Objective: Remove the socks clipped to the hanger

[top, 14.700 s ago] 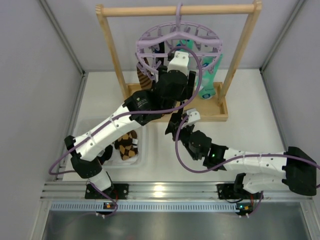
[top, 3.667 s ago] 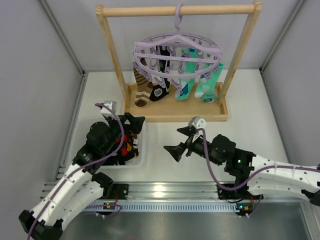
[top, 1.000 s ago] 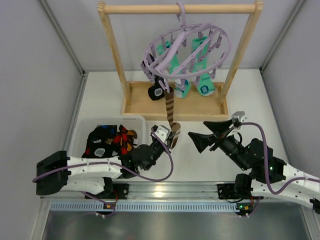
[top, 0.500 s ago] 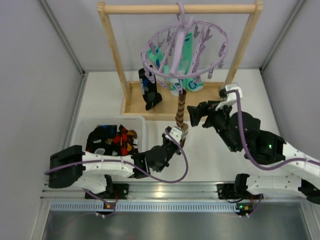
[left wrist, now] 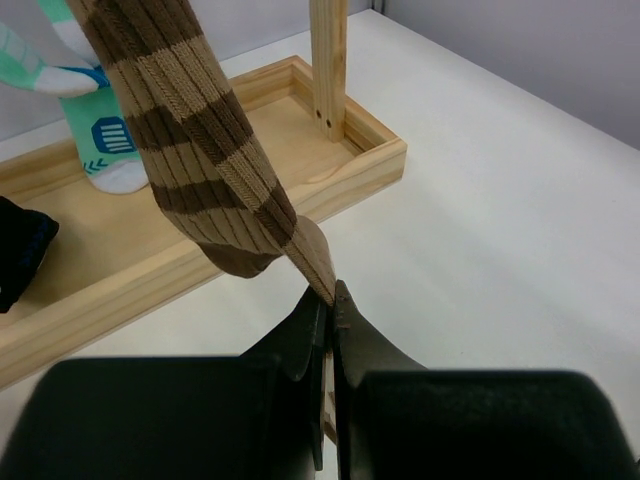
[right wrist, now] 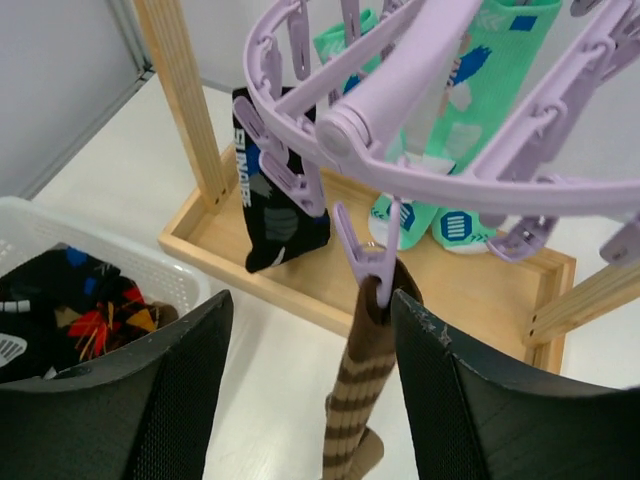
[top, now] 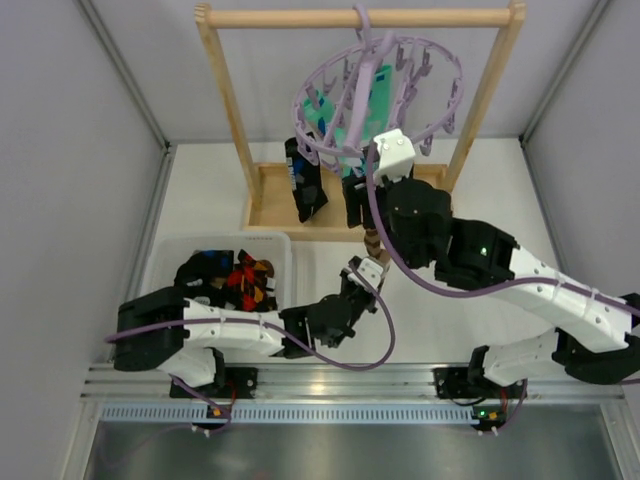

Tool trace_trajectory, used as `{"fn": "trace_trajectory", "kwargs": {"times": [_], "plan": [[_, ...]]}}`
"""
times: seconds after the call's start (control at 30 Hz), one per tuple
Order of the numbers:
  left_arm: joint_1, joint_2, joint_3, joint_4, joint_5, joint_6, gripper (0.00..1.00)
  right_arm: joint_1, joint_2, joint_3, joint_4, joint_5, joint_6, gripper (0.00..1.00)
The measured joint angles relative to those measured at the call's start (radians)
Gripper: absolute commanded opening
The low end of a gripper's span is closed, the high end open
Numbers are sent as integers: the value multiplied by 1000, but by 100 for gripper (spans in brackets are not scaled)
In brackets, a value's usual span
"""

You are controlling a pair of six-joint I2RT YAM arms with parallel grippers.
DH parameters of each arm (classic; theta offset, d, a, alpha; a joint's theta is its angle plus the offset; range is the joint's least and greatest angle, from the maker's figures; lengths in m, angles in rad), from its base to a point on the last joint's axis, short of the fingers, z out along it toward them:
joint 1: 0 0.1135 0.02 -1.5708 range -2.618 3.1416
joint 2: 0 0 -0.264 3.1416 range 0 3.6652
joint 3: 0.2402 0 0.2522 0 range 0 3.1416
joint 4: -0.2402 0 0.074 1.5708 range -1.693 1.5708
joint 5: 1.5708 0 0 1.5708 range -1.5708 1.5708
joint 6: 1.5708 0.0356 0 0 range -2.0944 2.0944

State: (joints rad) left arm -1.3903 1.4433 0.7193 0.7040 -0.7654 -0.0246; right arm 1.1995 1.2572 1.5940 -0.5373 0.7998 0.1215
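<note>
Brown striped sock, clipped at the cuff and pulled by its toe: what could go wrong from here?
1. The left fingers pinch only the toe tip of the brown striped sock; under tension it could slip out.
2. The hanger is tilted toward the pull; when the clip lets go, it may swing back and shake the teal socks.
3. The right fingers stand open either side of the clip; closing might catch the ring instead.

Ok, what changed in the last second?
The right hand swung up to the hanger, its open jaws either side of the clip holding the brown striped sock. The left hand slid right, still pinching that sock's end. The basket stayed; black sock and teal socks remain clipped.
</note>
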Motion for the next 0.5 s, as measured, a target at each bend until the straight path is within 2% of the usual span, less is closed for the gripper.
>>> {"fn": "trace_trajectory", "kwargs": {"times": [0.2,0.5], "plan": [[-21,24,26,0,-3,3,0,-74,100,122,-78,-15,-25,60],[-38,28,41,0,-14,21,0,-132,157,143,-147,-6,-35,57]]}}
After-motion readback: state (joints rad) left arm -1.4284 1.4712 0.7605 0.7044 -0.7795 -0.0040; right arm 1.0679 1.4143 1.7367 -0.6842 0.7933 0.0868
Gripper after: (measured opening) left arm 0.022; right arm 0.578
